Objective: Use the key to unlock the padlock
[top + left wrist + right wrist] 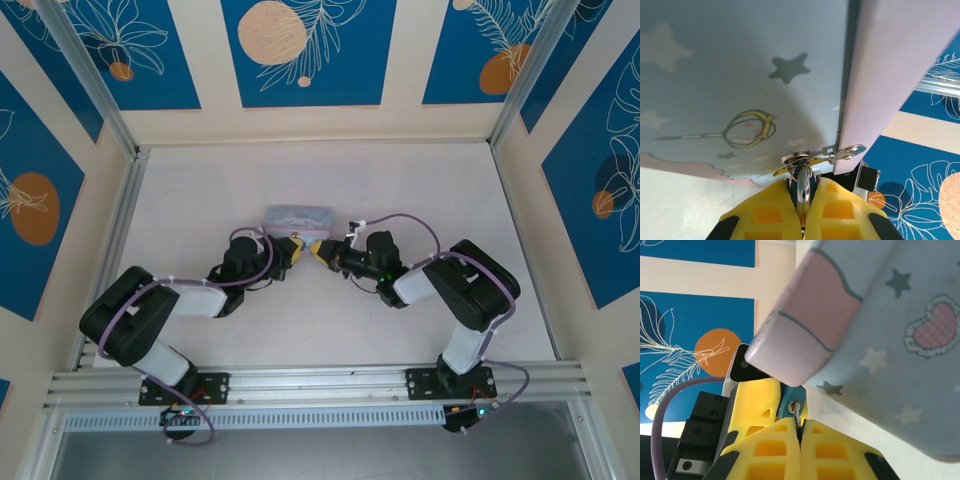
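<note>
The right gripper [801,429], clamped on the key [799,416], points its long axis straight across at the padlock [789,397], which the left gripper [802,202] pinches directly opposite, close against the tin [297,215]; the key's tip sits at the keyhole face, so I judge a straight push comes next.

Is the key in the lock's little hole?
Looks just in: the key, pinched in the right end effector, has its tip at the small hole in the padlock. How deep it goes, cannot tell.

No legible text, label, brand or number on any surface
</note>
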### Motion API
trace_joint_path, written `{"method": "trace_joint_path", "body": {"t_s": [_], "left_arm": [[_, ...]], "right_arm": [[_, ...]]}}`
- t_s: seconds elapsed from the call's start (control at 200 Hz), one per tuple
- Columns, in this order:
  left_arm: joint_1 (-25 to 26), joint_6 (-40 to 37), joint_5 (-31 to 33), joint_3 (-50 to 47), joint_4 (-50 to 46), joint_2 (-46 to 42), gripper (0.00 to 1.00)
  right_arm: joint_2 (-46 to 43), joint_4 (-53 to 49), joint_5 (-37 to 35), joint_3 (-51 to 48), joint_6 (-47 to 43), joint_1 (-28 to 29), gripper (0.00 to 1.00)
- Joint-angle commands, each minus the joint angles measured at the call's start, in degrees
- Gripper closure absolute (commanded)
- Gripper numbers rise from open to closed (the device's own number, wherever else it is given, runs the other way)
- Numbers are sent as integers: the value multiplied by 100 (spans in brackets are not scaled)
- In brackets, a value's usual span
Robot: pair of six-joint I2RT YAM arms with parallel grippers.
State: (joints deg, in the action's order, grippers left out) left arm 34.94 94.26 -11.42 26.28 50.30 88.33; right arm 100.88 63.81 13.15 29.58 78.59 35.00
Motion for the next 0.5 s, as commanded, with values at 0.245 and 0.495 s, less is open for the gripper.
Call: {"method": "trace_joint_path", "body": {"t_s": [0.245,0.495], "left_arm": [[180,50,-543,269,820,11,100],[181,-64,-655,284,902,-130,100]], "right_arm": [[422,182,87,407,157,140,100],[488,-24,411,505,-313,-41,100]]}}
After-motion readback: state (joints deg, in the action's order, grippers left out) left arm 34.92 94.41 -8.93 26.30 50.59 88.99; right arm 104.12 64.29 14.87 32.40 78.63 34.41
